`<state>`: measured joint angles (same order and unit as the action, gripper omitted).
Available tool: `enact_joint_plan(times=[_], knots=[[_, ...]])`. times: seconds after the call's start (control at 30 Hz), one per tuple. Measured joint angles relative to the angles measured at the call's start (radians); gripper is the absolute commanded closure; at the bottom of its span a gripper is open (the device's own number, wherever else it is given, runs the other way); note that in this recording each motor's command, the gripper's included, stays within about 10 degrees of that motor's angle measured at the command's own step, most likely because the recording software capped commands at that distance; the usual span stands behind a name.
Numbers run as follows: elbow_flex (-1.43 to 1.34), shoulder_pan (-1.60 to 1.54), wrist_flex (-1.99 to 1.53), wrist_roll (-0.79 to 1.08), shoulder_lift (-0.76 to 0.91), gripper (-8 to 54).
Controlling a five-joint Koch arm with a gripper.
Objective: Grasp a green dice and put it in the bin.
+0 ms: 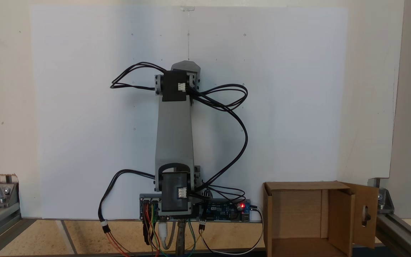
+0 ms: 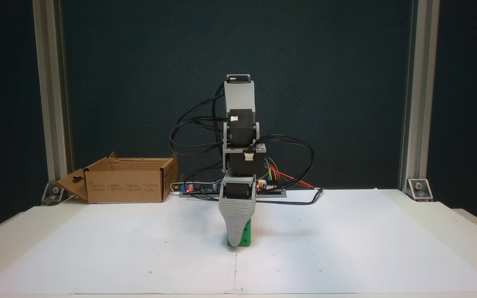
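The green dice [image 2: 245, 239] rests on the white paper sheet [image 2: 139, 248] in front of the arm's base. My gripper [image 2: 236, 241] is lowered onto it, fingers pointing down. The ribbed grey jaw covers most of the dice's front and reaches nearly to the sheet. The other jaw lies behind it, so whether the gripper is closed on the dice cannot be told. The bin [image 2: 126, 186] is an open brown cardboard box, back left in this fixed view. In the fixed view from above, the bin [image 1: 341, 214] sits at the lower right, its keyhole flap folded out.
The arm [image 1: 174, 132] stretches out from its base, black cables [image 1: 241, 142] looping off both sides. A circuit board with a red light [image 1: 242, 206] lies beside the base, next to the bin. Aluminium frame posts [image 2: 412, 124] stand at the table's back corners.
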<state>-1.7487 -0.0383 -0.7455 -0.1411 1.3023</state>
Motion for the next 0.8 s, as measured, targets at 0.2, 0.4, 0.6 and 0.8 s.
enact_joint_plan(times=[0.2,0.4,0.6,0.8], knots=[[0.000,0.009,0.018,0.040,0.000,3.5],[0.000,0.017,0.026,0.087,0.000,3.4],[0.000,0.023,0.026,0.100,0.000,3.5],[0.000,0.020,0.026,0.100,-0.002,3.5]])
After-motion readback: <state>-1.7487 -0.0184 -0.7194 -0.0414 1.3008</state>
